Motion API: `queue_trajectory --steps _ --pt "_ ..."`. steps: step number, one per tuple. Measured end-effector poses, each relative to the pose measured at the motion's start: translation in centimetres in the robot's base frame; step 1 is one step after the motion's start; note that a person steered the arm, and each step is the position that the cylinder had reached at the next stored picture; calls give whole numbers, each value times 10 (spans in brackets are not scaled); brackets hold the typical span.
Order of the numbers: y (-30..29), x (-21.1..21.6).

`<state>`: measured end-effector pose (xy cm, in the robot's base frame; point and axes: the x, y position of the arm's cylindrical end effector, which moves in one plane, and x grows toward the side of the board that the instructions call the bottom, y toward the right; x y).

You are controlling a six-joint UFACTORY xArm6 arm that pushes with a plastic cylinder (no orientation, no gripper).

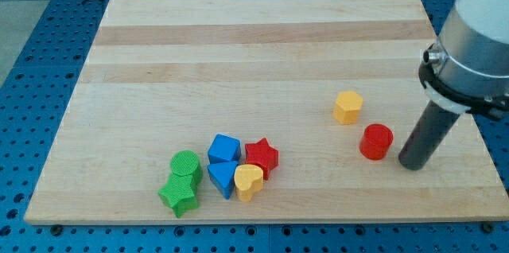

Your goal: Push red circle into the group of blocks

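The red circle (375, 142) sits on the wooden board (238, 54) at the view's right. My tip (412, 163) rests on the board just right of it and slightly below, a small gap apart. The group lies at the view's lower middle: a red star (262, 157), a blue cube (224, 149), a blue triangle (223, 177), a yellow heart (249, 181), a green circle (186, 163) and a green star (179, 196). The red star is the group's block nearest the red circle.
A yellow hexagon (347, 107) stands alone up and left of the red circle. The board's right edge runs close behind my tip. A blue perforated table surrounds the board.
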<state>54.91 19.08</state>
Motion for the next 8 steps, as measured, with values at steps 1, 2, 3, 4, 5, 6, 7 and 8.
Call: queue_trajectory --steps 1,2,3,4,5,6,7,8 --pt "-16 -7" --pt "-52 -8" --pt "-84 -12" --pt "-73 -12" --pt "-56 -26" --pt "-64 -40" --pt "-97 -41" --pt "-137 -41"
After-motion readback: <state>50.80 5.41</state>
